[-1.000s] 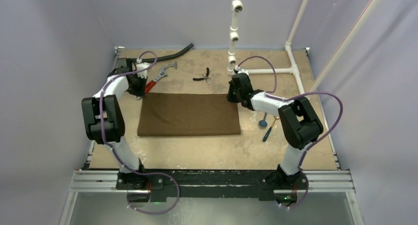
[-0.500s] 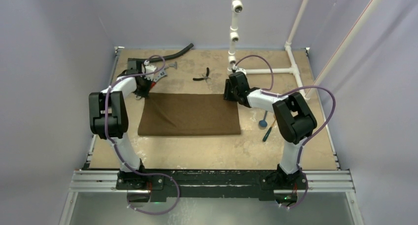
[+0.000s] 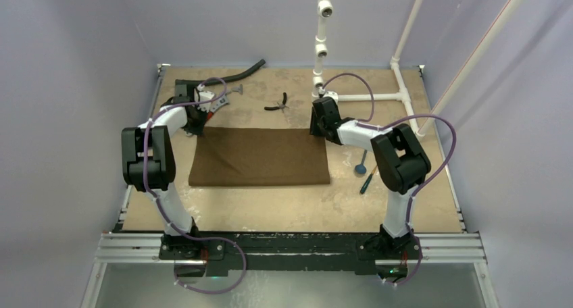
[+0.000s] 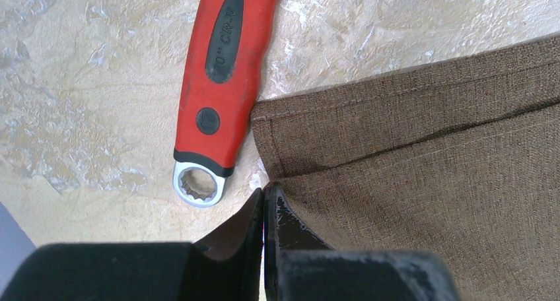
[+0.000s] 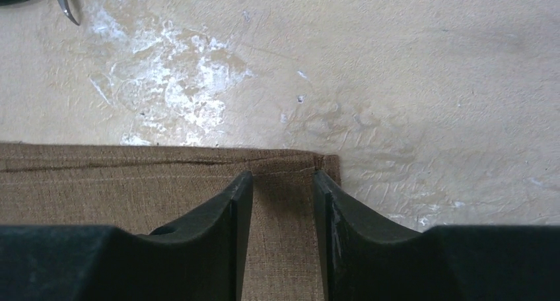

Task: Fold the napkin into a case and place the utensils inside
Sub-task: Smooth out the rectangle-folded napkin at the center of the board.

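Observation:
The dark-brown napkin (image 3: pixel 260 157) lies flat mid-table, doubled into a rectangle. My left gripper (image 3: pixel 197 127) is at its far left corner. In the left wrist view the left gripper (image 4: pixel 264 192) is shut, tips right at the napkin's (image 4: pixel 422 136) left edge, and no cloth shows between them. My right gripper (image 3: pixel 317 129) is at the far right corner. Seen from the right wrist, the right gripper (image 5: pixel 282 175) is open, its fingers standing over the napkin (image 5: pixel 132 189) near that corner. The utensils lie right of the napkin: a blue spoon (image 3: pixel 361 165) and a dark thin piece (image 3: pixel 368 181).
A red-handled wrench (image 3: pixel 215 105) (image 4: pixel 224 70) lies just beyond the napkin's left corner. Small black pliers (image 3: pixel 278 104) and a black hose (image 3: pixel 236 73) lie farther back. White pipes (image 3: pixel 321 51) stand at the back right, close behind the right gripper.
My right gripper has opened over the far right corner and shifted slightly back. The left arm has swung its elbow in, with the gripper staying shut at the left corner. The napkin has not moved.

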`<action>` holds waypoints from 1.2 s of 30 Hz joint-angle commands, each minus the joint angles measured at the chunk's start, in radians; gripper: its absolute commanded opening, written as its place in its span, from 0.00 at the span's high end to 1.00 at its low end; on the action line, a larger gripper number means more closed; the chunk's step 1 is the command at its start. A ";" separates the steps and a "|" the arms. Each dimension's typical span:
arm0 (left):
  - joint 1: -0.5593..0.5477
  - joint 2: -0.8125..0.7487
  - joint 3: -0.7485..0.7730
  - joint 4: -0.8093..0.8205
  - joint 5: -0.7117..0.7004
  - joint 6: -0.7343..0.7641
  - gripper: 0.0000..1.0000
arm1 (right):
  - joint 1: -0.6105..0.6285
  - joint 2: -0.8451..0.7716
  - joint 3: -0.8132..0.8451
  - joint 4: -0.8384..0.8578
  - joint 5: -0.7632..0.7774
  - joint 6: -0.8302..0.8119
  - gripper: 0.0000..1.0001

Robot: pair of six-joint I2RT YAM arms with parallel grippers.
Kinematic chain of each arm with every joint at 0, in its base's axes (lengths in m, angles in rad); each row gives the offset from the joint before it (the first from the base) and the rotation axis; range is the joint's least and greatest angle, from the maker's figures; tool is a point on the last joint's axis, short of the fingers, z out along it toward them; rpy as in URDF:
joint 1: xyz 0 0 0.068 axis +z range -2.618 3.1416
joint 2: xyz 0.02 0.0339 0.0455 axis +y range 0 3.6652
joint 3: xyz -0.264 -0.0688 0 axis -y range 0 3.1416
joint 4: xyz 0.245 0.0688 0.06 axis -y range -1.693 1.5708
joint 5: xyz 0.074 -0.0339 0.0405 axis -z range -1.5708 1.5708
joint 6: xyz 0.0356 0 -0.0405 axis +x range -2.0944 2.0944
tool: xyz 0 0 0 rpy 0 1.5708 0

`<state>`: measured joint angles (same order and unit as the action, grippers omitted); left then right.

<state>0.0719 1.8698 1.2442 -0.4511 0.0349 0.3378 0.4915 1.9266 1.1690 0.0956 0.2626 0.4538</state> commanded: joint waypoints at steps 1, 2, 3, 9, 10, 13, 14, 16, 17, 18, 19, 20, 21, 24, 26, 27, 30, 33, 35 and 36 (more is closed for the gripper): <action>0.005 -0.042 0.001 0.007 0.002 0.014 1.00 | -0.004 0.017 0.040 -0.007 0.025 -0.020 0.60; 0.005 -0.042 0.003 0.005 0.004 0.015 1.00 | -0.004 0.022 0.040 -0.005 0.023 -0.019 0.61; 0.005 -0.041 0.004 0.005 0.006 0.015 1.00 | -0.004 0.026 0.038 -0.002 0.022 -0.019 0.61; 0.004 -0.038 0.004 0.002 0.005 0.019 1.00 | -0.004 0.059 0.032 0.004 0.018 -0.019 0.62; 0.005 -0.036 0.006 0.002 0.005 0.020 1.00 | -0.004 0.058 0.027 0.006 0.015 -0.017 0.63; 0.005 -0.035 0.004 0.001 0.009 0.021 1.00 | -0.004 0.038 0.014 0.020 0.013 -0.015 0.75; 0.005 -0.035 0.004 0.002 0.011 0.021 1.00 | -0.004 0.032 0.012 0.022 0.016 -0.016 0.81; 0.005 -0.035 0.003 0.000 0.013 0.021 1.00 | -0.004 0.020 0.013 0.024 0.021 -0.021 0.91; 0.005 -0.037 0.002 0.000 0.013 0.022 1.00 | -0.004 0.014 0.012 0.024 0.024 -0.024 0.95; 0.004 -0.039 0.002 -0.001 0.012 0.024 1.00 | -0.004 0.005 0.010 0.028 0.029 -0.026 0.99; 0.004 -0.041 0.000 -0.001 0.011 0.025 1.00 | -0.004 -0.006 0.005 0.033 0.033 -0.029 1.00; 0.004 -0.042 -0.001 0.000 0.010 0.025 1.00 | -0.004 -0.018 0.000 0.039 0.036 -0.031 1.00; 0.005 -0.045 -0.001 0.000 0.010 0.025 1.00 | -0.004 -0.030 -0.005 0.042 0.038 -0.033 1.00; 0.005 -0.049 0.001 -0.004 0.011 0.026 1.00 | -0.004 -0.066 -0.013 0.033 0.047 -0.035 1.00; 0.005 -0.052 0.005 -0.006 0.012 0.024 1.00 | -0.004 -0.101 -0.025 0.036 0.055 -0.035 1.00; 0.005 -0.054 0.007 -0.008 0.013 0.022 1.00 | -0.004 -0.116 -0.033 0.038 0.059 -0.033 1.00; 0.005 -0.060 0.012 -0.011 0.020 0.020 1.00 | -0.004 -0.153 -0.053 0.038 0.064 -0.026 1.00; 0.006 -0.066 0.015 -0.016 0.025 0.020 1.00 | -0.004 -0.180 -0.083 0.054 0.062 -0.017 1.00; 0.004 -0.067 0.014 -0.017 0.022 0.021 1.00 | -0.004 -0.168 -0.084 0.047 0.050 -0.015 1.00; 0.005 -0.067 0.014 -0.018 0.020 0.023 1.00 | -0.004 -0.154 -0.076 0.043 0.059 -0.015 0.92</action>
<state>0.0715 1.8519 1.2446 -0.4675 0.0402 0.3523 0.4881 1.7660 1.1034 0.1349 0.2977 0.4347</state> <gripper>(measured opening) 0.006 0.004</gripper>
